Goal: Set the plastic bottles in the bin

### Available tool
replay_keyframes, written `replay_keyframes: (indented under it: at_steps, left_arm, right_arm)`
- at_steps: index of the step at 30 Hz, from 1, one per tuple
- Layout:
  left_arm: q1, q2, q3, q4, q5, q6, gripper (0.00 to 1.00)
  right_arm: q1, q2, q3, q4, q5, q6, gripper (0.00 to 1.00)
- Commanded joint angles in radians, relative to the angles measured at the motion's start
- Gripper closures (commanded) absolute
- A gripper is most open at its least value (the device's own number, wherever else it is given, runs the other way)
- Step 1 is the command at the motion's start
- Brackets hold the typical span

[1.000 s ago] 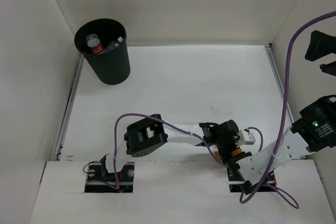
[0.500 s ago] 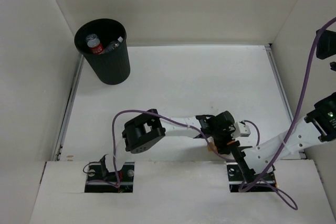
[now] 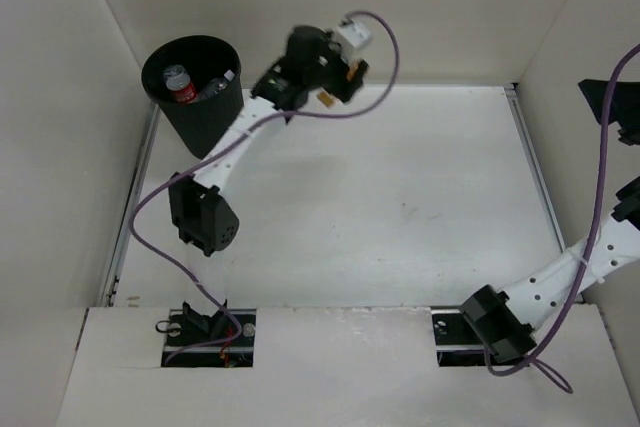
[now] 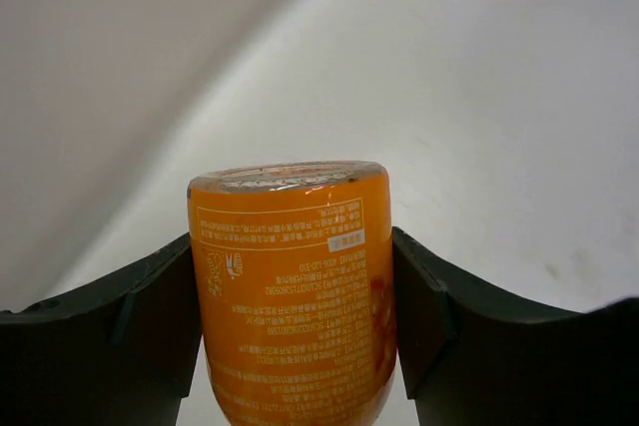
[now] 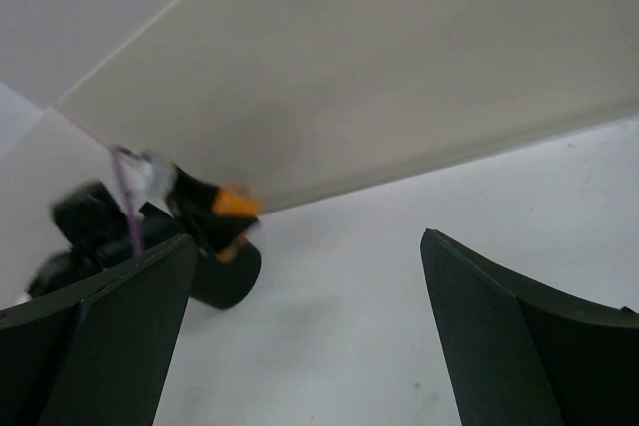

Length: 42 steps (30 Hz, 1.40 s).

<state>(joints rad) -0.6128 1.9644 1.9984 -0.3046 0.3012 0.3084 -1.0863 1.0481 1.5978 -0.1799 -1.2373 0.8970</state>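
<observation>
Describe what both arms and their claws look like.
The left arm and right arm have white links dotted with holes between boxy black joints. A loose purple cable runs along each. The left claw and right claw have broad, dark, wedge-shaped fingers. No markings are readable.

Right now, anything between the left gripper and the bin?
Top view: only the left arm's own wrist; no other object separates the left gripper, shut on the orange bottle, from the bin.
</observation>
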Motion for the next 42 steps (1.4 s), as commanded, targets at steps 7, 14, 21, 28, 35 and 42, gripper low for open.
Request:
replay_keyframes:
  at_steps: [7,14,21,28,35,42]
  left_arm:
    - [0.371,-0.163,0.297,0.005,-0.007,0.097,0.97]
    - [0.554,-0.278,0.039,0.102,0.058,0.057,0.97]
    - [0.66,-0.299,-0.205,0.246,0.107,0.054,0.96]
    - [0.73,-0.194,-0.161,0.269,0.11,0.06,0.96]
    - [0.758,-0.222,-0.19,0.272,0.093,0.051,0.32]
    - [0.756,-0.349,-0.292,0.272,0.058,0.028,0.0]
  right_arm:
    - [0.5,-0.057,-0.085,-0.575,0.518,-0.719,0.0]
    - [0.766,-0.102,-0.208,-0.484,0.673,-0.658,0.0]
    - [0.788,-0.115,-0.136,-0.601,0.641,-0.757,0.0]
    - [0.863,-0.155,-0.116,-0.717,0.702,-0.833,0.0]
    - [0.865,-0.175,-0.162,-0.711,0.728,-0.813,0.0]
    - [0.874,-0.151,-0.154,-0.717,0.737,-0.787,0.0]
